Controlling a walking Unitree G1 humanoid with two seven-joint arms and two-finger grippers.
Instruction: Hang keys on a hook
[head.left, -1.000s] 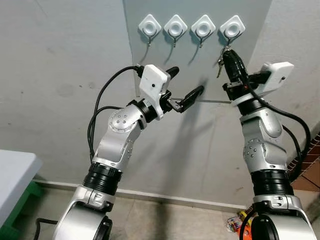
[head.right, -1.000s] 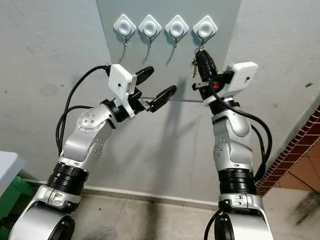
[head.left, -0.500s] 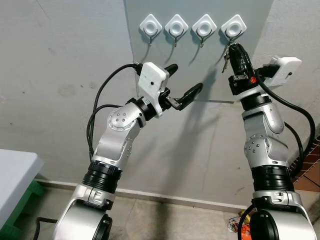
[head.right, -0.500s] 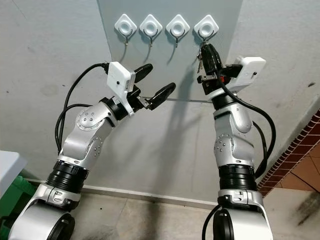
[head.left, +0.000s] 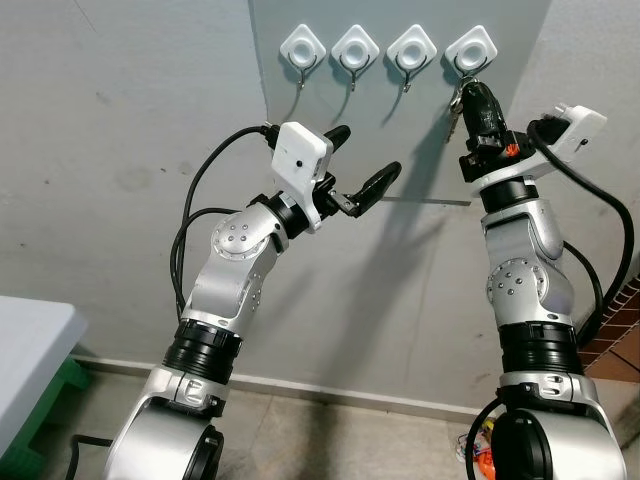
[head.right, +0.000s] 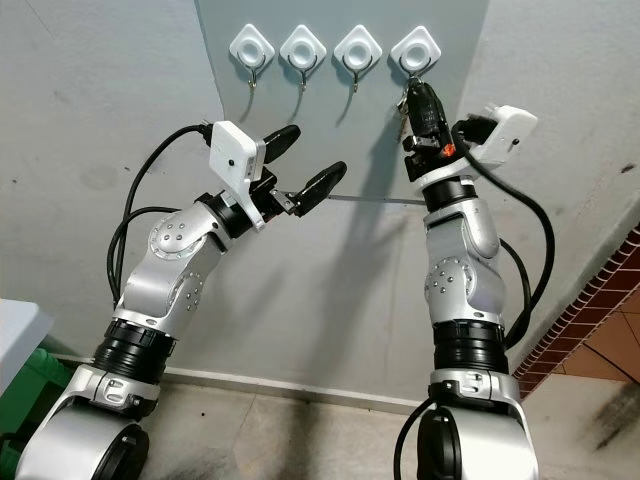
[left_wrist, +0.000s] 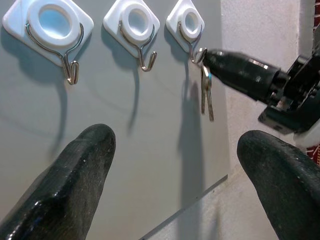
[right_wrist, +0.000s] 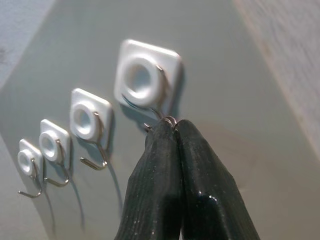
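Below four hooks (head.left: 385, 49), right hand (head.left: 473, 92) pinches two keys (left_wrist: 206, 95)

The right gripper (right_wrist: 175, 126), its 2 black fingers (right_wrist: 155, 185) pressed together on a thin metal key ring (right_wrist: 170, 120), sits at the wire hook of the nearest white square wall hook (right_wrist: 146, 78), 1 of 4 on a grey panel (right_wrist: 235, 105).

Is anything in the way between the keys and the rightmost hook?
Nothing visible. The right gripper, shut on the key ring, holds it right at the wire of the rightmost hook, with the keys dangling below. The left gripper hovers open off to the side, apart from that hook.
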